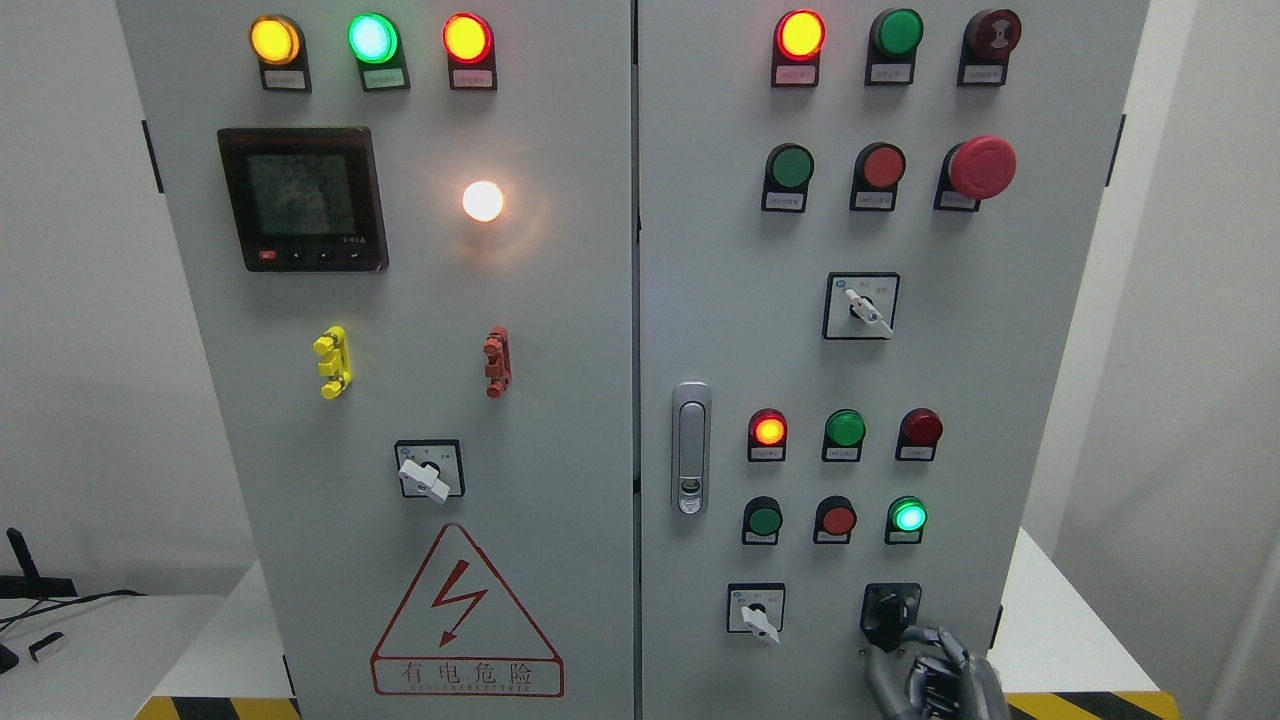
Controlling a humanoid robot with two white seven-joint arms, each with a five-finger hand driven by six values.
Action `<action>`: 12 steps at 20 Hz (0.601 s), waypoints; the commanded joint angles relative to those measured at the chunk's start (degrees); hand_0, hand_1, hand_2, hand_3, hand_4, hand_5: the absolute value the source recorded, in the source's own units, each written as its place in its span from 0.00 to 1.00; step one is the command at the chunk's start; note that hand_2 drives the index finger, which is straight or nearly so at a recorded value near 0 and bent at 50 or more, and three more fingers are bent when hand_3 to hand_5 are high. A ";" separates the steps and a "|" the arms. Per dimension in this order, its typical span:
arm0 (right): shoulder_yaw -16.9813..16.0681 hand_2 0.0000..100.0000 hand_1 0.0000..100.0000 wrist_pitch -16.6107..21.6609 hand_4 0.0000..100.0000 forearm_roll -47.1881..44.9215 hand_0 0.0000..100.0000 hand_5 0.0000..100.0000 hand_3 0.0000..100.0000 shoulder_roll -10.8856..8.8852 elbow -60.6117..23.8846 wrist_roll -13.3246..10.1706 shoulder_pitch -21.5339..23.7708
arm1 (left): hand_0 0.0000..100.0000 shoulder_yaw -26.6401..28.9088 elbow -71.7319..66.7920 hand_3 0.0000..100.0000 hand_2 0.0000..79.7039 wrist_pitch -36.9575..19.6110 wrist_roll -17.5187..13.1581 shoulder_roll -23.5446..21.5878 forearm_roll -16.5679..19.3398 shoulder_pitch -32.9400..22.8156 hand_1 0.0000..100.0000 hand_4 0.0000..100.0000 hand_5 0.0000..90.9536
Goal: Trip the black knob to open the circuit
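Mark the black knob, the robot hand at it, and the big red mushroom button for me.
black knob (889, 612), head view, on its dark body
right hand (935, 670), head view, on the knuckles
red mushroom button (982, 167), head view, on the cap's centre

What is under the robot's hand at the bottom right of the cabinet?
The right hand has fingers reaching the black knob. The knob's upper part shows; its lower handle end is covered.

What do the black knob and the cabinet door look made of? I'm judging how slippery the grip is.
Black knob: probably moulded plastic, dark with a slight sheen. Cabinet door: likely painted sheet metal, flat matte grey with soft reflections around the lamps. The right hand at the knob looks metallic grey.
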State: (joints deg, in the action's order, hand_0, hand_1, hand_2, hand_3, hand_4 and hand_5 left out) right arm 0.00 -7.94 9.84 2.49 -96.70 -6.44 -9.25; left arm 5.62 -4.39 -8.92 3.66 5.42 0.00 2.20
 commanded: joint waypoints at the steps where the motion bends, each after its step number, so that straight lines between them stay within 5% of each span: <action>1: -1.41 0.49 0.70 -0.15 1.00 0.00 0.45 1.00 1.00 -0.20 0.46 -0.15 -0.07 | 0.12 0.00 0.00 0.00 0.00 -0.04 0.03 0.03 -0.26 0.00 0.39 0.00 0.00; 12: -2.20 0.49 0.69 -0.15 1.00 0.00 0.45 1.00 1.00 -0.29 0.55 -0.15 -0.16 | 0.12 0.00 0.00 0.00 0.00 -0.04 0.03 0.03 -0.26 0.00 0.39 0.00 0.00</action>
State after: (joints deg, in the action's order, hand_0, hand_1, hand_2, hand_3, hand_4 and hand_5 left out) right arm -0.41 -7.94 9.84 2.33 -96.38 -6.33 -9.39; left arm 5.62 -4.39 -8.93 3.66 5.42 0.00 2.20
